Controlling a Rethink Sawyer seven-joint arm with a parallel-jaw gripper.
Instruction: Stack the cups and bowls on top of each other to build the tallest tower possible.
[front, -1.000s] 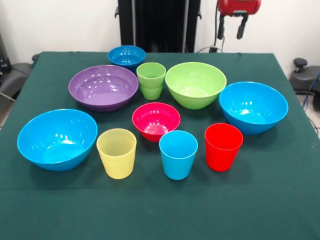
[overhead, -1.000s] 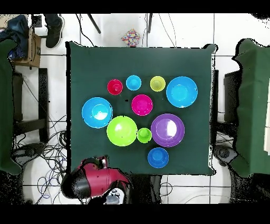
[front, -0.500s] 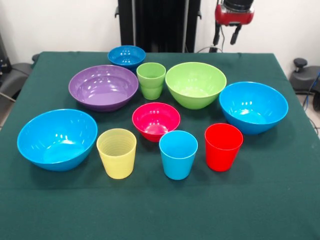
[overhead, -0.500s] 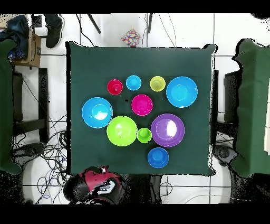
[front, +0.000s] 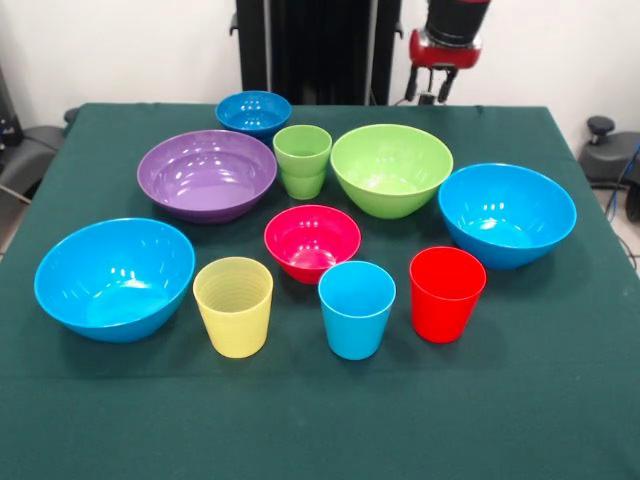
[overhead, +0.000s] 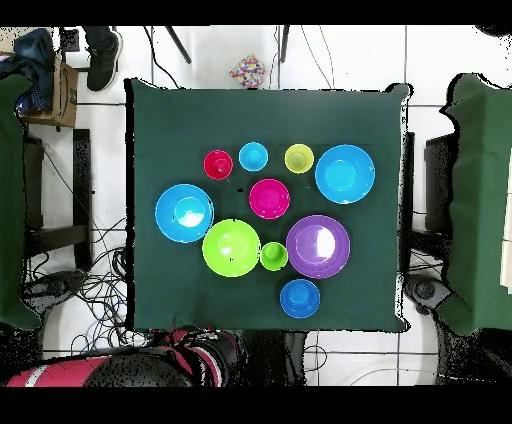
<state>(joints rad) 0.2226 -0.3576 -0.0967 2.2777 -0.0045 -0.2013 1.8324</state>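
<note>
All pieces stand apart on the green tablecloth (front: 560, 380); nothing is stacked. The far row holds the small dark blue bowl (front: 253, 110), purple bowl (front: 207, 172), green cup (front: 302, 160) and lime-green bowl (front: 391, 168). Light blue bowls stand at the right (front: 506, 212) and left (front: 114, 277), with the pink-red bowl (front: 312, 240) between them. The yellow cup (front: 233, 305), light blue cup (front: 356, 308) and red cup (front: 446, 293) are nearest the camera. My gripper (front: 428, 86) hangs open and empty above the table's far edge, behind the lime-green bowl.
The black robot pedestal (front: 318, 50) stands behind the table's far edge. In the overhead view my red arm (overhead: 190, 352) lies below the table's bottom edge, other green tables (overhead: 478, 200) stand at both sides, and cables (overhead: 95, 290) lie on the floor.
My gripper has come down and to the left in the front view, toward the table's far edge. In the overhead view the arm has swung. The cups and bowls have not moved.
</note>
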